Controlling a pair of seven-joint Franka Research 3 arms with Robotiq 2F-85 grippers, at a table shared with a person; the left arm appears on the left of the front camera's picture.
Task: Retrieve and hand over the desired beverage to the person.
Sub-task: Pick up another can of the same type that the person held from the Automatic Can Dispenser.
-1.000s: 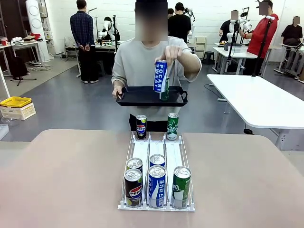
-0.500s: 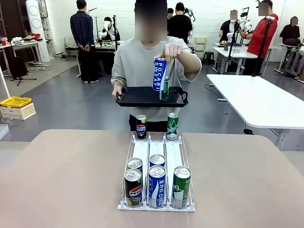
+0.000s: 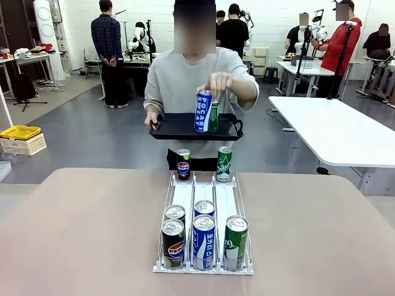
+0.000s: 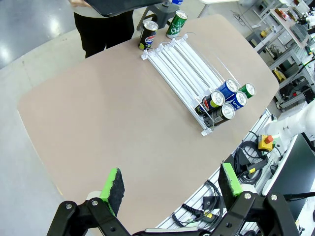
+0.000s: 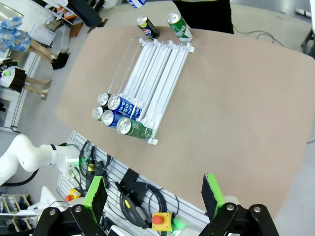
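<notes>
- One blue can (image 3: 203, 111) is at upper centre of the front view. The person's (image 3: 185, 80) hand (image 3: 220, 82) grips it from above at a black tray (image 3: 173, 128), beside a green can (image 3: 213, 117).
- Lower centre, a rack (image 3: 184, 194) holds five cans (image 3: 203, 240) at its near end. A Pepsi can (image 3: 183, 164) and a second green can (image 3: 224, 163) stand past its far end.
- Left wrist view, bottom edge: left gripper (image 4: 171, 182) spread wide, holding nothing.
- Right wrist view, bottom edge: right gripper (image 5: 154, 191) likewise spread and empty.

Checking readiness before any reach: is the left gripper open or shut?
Open. The left gripper has its green pads spread wide apart, with nothing held between them.
</notes>
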